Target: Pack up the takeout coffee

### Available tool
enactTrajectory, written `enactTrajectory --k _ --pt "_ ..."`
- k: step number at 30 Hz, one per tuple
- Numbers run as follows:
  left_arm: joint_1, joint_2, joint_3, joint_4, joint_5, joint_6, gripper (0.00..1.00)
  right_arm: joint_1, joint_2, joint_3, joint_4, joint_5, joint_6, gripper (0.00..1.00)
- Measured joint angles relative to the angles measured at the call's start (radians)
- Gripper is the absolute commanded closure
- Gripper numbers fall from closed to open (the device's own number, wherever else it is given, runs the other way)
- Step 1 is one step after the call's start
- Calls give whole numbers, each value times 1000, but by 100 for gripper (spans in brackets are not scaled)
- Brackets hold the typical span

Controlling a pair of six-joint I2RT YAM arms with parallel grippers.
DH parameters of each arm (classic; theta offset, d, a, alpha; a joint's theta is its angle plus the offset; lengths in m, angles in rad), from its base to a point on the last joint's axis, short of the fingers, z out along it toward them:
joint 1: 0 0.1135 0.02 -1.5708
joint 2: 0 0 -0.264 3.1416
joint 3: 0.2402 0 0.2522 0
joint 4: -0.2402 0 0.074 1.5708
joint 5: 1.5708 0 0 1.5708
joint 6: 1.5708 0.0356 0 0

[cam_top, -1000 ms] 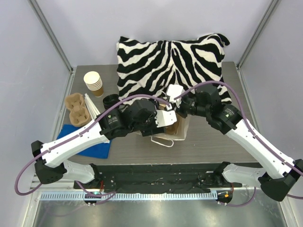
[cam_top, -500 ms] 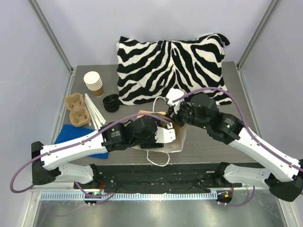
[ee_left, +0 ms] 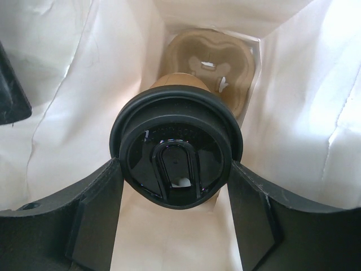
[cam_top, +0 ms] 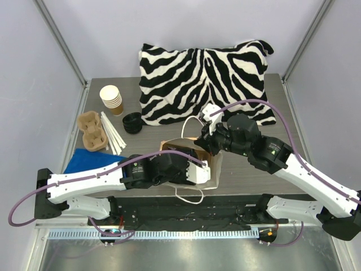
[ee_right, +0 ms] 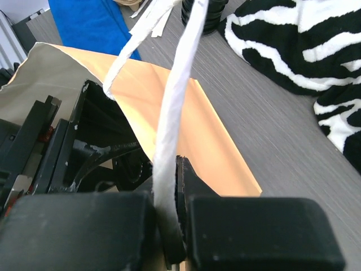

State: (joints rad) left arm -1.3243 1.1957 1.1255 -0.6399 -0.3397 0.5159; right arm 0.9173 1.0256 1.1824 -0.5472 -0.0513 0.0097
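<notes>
The takeout coffee [ee_left: 176,149] is held inside the paper bag [ee_left: 73,84], its black lid facing the left wrist camera. It is clamped at 9 and 3 o'clock by the two fingers of the left gripper [ee_left: 176,186]. Past the cup, at 12 o'clock, a pulp carrier [ee_left: 211,73] is seen at the bag's bottom. Whether the cup's base touches it cannot be told from this angle. The bag's pale walls stand close on both sides of the cup, with a little more slack on the right.

The bag's white handle [ee_right: 175,96] is pinched between the closed fingers of the right gripper [ee_right: 169,226], and the mouth is held up by it.

From above, a zebra cushion [cam_top: 203,73] lies at 12 o'clock from the bag, a blue cloth [cam_top: 90,161] at 9 o'clock, and bare table [cam_top: 254,169] at 3 o'clock.
</notes>
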Motion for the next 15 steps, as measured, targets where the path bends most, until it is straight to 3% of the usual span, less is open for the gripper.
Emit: enactTrajectory --k 15 --pt "-37 7 -151 158 -59 127 100 16 -5 -15 -6 -8 26 99"
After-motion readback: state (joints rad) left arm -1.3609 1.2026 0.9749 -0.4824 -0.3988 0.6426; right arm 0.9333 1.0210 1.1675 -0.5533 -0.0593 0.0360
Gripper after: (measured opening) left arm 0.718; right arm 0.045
